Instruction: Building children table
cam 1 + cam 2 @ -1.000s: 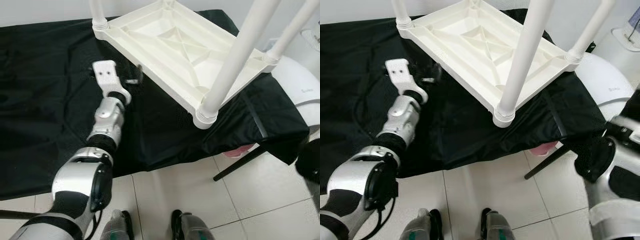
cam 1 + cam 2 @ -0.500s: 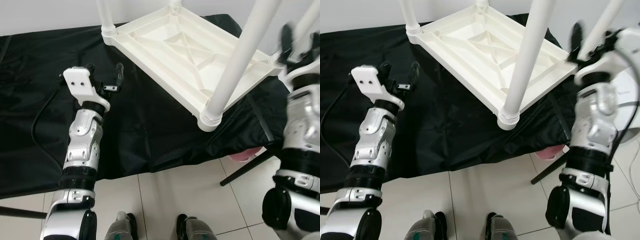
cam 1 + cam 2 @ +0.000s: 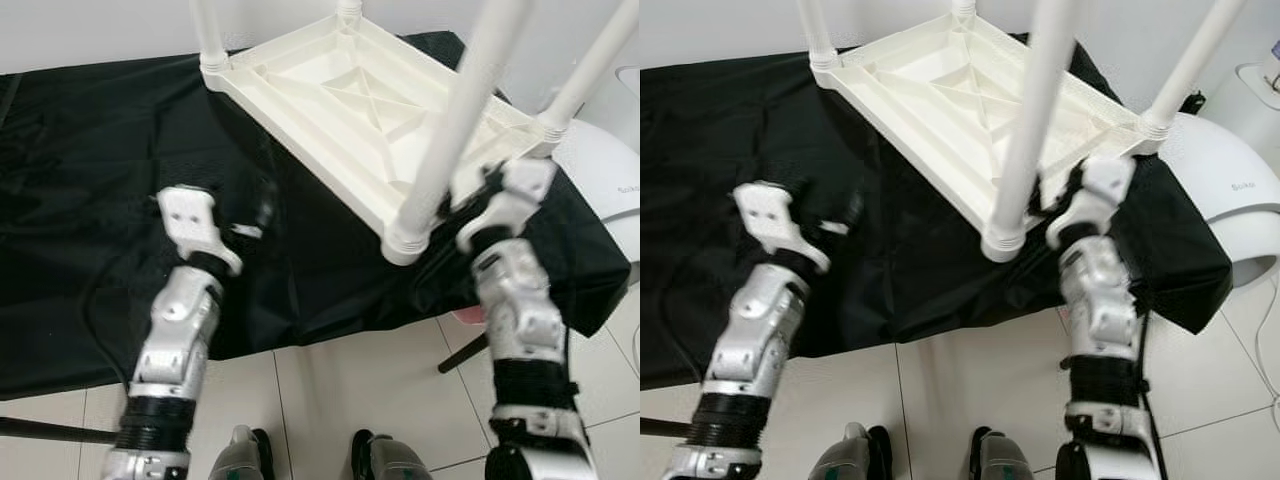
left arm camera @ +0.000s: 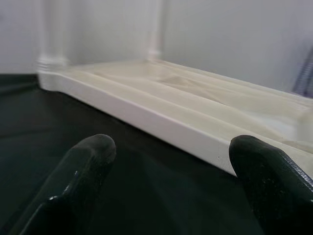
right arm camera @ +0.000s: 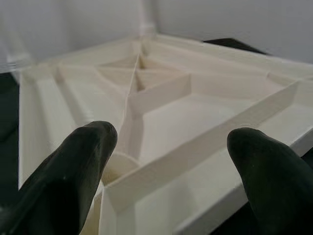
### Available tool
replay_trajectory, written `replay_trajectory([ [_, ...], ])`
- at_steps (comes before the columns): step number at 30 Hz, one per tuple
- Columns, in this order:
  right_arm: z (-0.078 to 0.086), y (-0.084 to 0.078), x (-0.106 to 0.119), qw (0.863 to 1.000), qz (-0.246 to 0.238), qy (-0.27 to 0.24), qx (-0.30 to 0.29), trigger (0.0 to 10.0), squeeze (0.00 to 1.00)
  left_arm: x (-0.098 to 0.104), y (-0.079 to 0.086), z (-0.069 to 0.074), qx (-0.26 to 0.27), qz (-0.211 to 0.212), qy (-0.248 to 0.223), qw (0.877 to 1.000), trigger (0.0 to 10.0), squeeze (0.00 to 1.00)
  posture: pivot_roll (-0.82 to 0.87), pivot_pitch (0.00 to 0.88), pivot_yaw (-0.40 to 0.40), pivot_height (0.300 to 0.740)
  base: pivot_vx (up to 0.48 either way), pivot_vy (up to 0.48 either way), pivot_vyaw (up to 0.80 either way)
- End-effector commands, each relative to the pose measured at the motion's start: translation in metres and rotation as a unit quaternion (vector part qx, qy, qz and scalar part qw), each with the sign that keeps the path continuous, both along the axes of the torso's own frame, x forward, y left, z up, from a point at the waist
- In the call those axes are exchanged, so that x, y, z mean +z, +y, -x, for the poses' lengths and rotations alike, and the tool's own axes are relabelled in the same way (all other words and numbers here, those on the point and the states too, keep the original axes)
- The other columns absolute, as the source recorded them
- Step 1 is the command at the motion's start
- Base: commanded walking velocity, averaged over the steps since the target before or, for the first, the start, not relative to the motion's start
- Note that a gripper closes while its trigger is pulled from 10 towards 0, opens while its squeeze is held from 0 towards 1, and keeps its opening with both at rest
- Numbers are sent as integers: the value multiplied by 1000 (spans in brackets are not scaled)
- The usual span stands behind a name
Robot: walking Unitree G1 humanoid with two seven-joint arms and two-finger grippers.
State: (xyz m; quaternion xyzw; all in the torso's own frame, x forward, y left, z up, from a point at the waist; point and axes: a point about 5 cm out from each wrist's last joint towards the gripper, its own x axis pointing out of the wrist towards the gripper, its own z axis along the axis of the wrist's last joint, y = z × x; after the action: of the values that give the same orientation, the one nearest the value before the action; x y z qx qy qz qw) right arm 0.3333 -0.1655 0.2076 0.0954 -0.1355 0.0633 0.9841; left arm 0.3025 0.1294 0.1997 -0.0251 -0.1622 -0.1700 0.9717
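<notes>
An upturned white table [image 3: 370, 110] is laid on the black-draped tabletop [image 3: 90, 200], legs raised. The left gripper [image 4: 166, 181] is held spread beside its edge; the right gripper [image 5: 171, 171] is spread over its ribbed underside.

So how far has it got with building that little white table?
Mostly built, it seems: the white table lies upside down on the black cloth with four legs already standing up in its corners. Right now both grippers are open and holding nothing, the left gripper facing its long edge, the right gripper over its ribbed underside. Turning it upright appears to remain.
</notes>
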Motion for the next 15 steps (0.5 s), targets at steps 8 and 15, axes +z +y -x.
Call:
replay_trajectory([
  [8, 5, 22, -3, 1000, -6, 11, 25, 10000, 0, 4, 10, 7, 46, 10, 17, 999, 10000, 0, -52, 215, -8, 740, 0, 0, 0],
  [15, 8, 65, 4, 992, -23, -8, 121, 10000, 0, 13, 32, 10, 108, 5, 2, 994, 10000, 0, -44, 199, -21, 740, 0, 0, 0],
])
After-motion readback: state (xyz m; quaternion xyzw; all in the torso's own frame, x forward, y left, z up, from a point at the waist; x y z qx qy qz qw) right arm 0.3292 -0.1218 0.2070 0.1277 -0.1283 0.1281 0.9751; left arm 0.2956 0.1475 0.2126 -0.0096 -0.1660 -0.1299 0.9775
